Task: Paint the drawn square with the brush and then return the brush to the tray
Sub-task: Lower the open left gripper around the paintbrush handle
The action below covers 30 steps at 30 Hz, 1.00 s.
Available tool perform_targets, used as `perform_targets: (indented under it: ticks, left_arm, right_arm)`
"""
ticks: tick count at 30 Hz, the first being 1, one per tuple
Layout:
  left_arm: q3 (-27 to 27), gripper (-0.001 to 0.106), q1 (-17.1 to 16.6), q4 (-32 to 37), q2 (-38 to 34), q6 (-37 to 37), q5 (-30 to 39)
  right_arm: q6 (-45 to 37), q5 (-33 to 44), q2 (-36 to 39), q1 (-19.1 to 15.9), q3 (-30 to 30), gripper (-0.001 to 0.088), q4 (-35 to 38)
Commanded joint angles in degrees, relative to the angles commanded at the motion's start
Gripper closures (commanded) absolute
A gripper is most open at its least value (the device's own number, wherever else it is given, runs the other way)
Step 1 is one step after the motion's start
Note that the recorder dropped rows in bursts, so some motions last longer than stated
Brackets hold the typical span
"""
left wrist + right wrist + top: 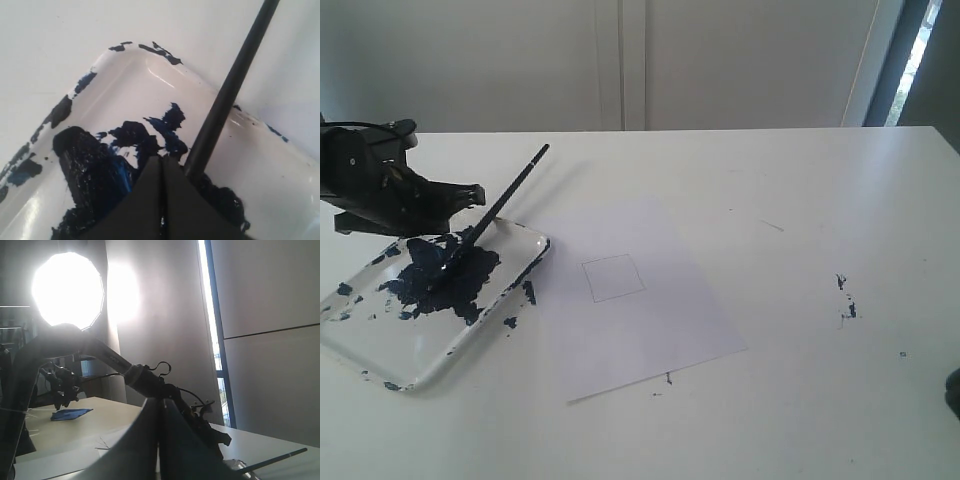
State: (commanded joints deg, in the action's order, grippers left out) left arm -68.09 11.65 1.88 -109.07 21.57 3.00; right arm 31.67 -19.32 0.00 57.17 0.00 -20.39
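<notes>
Exterior view: glossy paint-blotched rectangular tray (420, 342)

The gripper (161, 167) has its jaws pressed together above the blue-smeared tray (131, 59). The brush (230, 90) slants just beside one finger.

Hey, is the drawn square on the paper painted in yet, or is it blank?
Blank. The drawn square shows only its thin grey outline with white paper inside, and there is no blue paint within it.

It looks like a robotics lab. A robot arm (150, 382) stands at a white table (800, 200), with a round studio lamp (67, 290) glaring behind it.
</notes>
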Motion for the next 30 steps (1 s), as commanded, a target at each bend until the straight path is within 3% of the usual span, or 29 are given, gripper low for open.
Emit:
perform_targets:
  ticks: [9, 22, 30]
  left_arm:
    - [-0.5, 0.105, 0.8, 0.1, 0.0, -1.0, -5.7]
    - [-7.9, 0.105, 2.6, 0.6, -0.3, -5.3, -1.1]
    - [-9.3, 0.105, 2.6, 0.6, -0.7, -4.9, -4.7]
  right_arm:
    - [0.0, 0.0, 0.0, 0.0, 0.0, 0.0868, 0.0]
    - [0.0, 0.0, 0.0, 0.0, 0.0, 0.0868, 0.0]
    - [0.0, 0.0, 0.0, 0.0, 0.0, 0.0868, 0.0]
